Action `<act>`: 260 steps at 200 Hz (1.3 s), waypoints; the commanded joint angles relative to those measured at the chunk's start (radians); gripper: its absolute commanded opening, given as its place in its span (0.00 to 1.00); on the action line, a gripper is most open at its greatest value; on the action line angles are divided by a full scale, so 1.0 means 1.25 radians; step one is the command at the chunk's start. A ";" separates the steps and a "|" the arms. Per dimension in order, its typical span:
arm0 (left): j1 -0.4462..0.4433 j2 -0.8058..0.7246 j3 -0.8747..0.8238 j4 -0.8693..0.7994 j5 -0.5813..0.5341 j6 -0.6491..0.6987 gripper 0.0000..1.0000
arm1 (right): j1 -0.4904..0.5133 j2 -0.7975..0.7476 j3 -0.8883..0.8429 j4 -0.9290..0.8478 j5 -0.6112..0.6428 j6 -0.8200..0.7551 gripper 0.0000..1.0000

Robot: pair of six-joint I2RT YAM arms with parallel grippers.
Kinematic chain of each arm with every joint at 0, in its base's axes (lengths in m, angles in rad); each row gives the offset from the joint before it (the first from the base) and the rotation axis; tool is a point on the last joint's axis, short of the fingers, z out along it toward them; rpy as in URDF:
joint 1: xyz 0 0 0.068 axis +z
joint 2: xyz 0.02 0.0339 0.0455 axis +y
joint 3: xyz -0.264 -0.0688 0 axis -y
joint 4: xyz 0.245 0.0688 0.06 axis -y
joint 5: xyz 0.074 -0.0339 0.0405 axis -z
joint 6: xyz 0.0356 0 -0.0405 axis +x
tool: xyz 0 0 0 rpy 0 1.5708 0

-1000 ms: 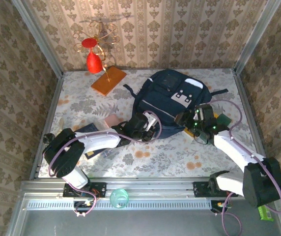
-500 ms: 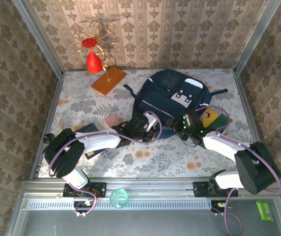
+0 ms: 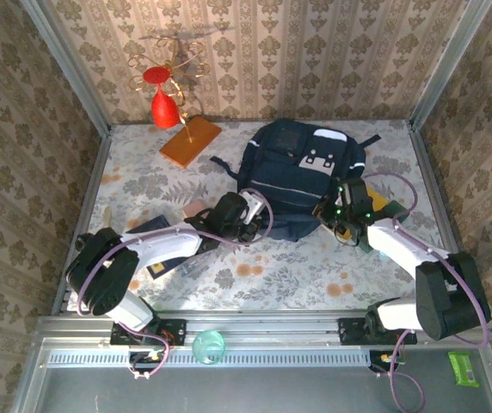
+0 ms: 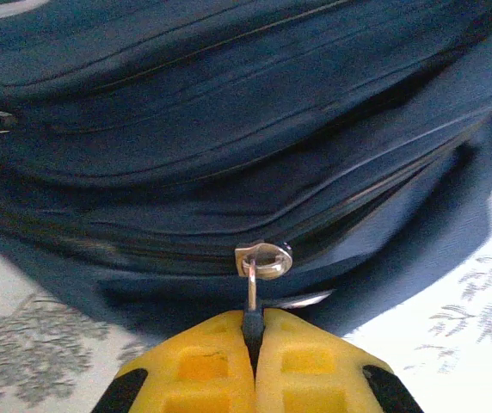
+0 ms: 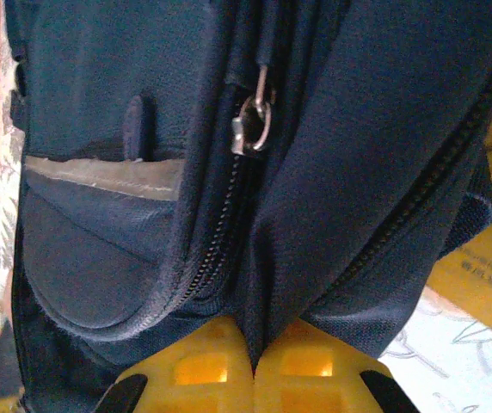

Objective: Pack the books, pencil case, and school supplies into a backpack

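Over at the backpack's (image 3: 302,168) eight o'clock, my left pincer (image 4: 253,344) pinches the zipper pull (image 4: 263,260). My right pincer (image 5: 253,353) clamps its fabric at four o'clock, probably to keep it taut.

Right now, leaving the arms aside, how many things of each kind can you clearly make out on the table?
backpack: 1
books: 3, each partly covered (yellow book, dark green book, navy book)
pencil case: 1
orange slab: 1
red ornament: 1
Total: 7
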 commanded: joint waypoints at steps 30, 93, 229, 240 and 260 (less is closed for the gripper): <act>0.030 -0.031 -0.014 -0.036 0.043 0.028 0.00 | -0.128 0.081 0.160 -0.163 0.005 -0.247 0.00; -0.031 -0.052 0.028 0.000 0.137 -0.037 0.00 | -0.152 0.208 0.269 -0.097 -0.117 -0.175 0.15; -0.059 -0.038 0.071 -0.001 0.121 -0.062 0.00 | 0.163 -0.131 -0.136 0.098 -0.046 0.161 0.88; -0.059 -0.040 0.072 -0.004 0.121 -0.062 0.00 | 0.180 -0.099 -0.135 0.138 -0.039 0.168 0.87; -0.059 -0.046 0.067 -0.007 0.121 -0.060 0.00 | 0.190 -0.054 -0.137 0.203 -0.028 0.180 0.84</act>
